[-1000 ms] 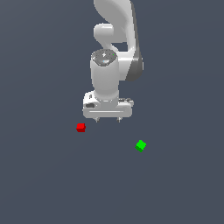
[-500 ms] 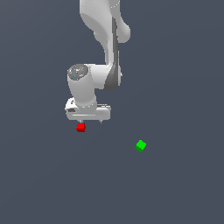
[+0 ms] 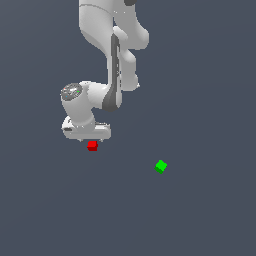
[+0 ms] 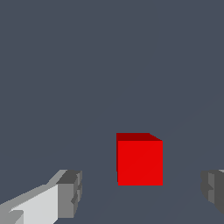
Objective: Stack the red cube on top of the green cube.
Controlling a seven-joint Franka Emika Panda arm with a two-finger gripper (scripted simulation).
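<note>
The fingers (image 4: 140,192) are spread wide and hold nothing; the red cube (image 4: 140,160) sits on the desk (image 4: 109,65) between them, with clear gaps on both sides, a little nearer one pad than the other. If they close from here without centring, one pad may touch first and push or twist the cube, giving a skewed grip. Farther off, the green cube (image 3: 160,166) lies well apart toward the exterior view's right, corner-on, so a crooked grip would likely make the stack land off-square and slide off.

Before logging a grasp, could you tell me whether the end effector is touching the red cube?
Apart. The wrist view shows the red cube between the end effector fingers, with clear gaps on both sides.
</note>
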